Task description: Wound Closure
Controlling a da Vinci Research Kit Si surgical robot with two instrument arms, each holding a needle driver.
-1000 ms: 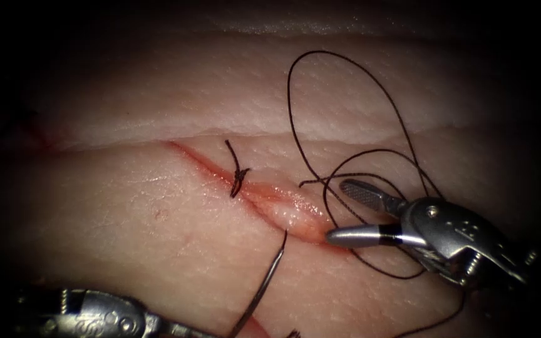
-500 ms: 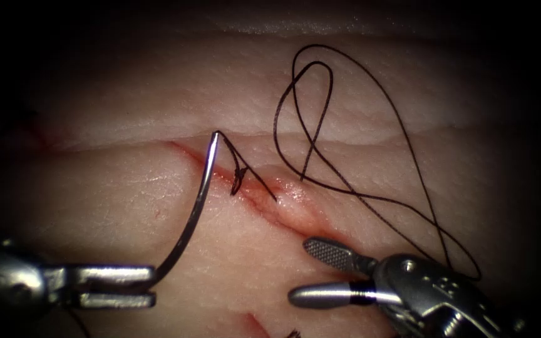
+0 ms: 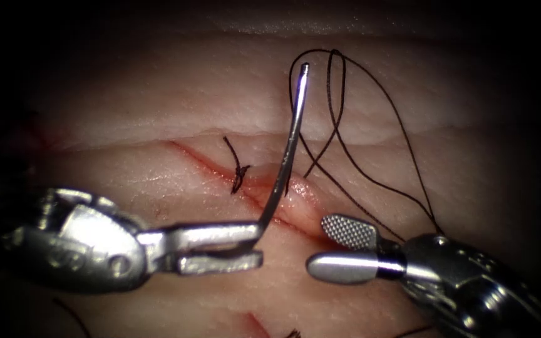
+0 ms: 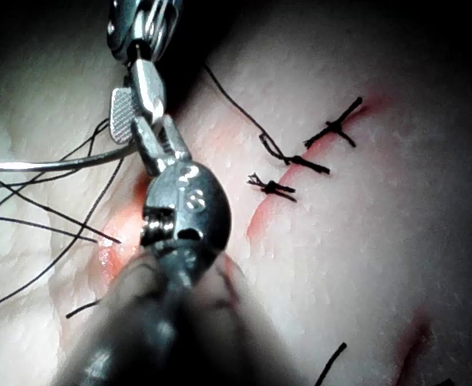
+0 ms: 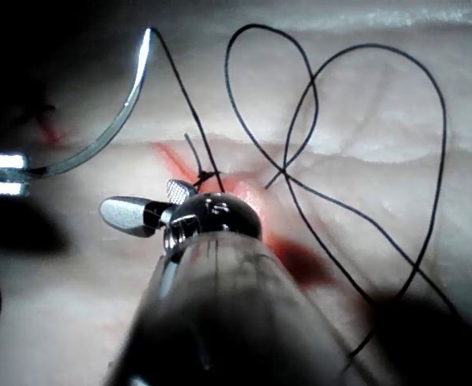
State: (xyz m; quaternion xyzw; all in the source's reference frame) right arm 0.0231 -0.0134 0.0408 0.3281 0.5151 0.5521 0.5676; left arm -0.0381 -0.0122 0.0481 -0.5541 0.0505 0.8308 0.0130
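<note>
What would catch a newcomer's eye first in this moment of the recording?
The curved needle stands out first: clear of the tissue, it rises over the cut, gripped near one end by the left pincer. Beside it, the right pincer gapes open, holding nothing. Dark thread loops loosely over the tissue right of the cut, and a tied stitch crosses the cut further left.

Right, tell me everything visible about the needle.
The needle is a thin curved piece of shiny steel, out of the tissue. The left tool grips it near its pointed end; it rises over the cut, and the thread loops from its upper end. The right tool is apart from it, jaws open.
</note>
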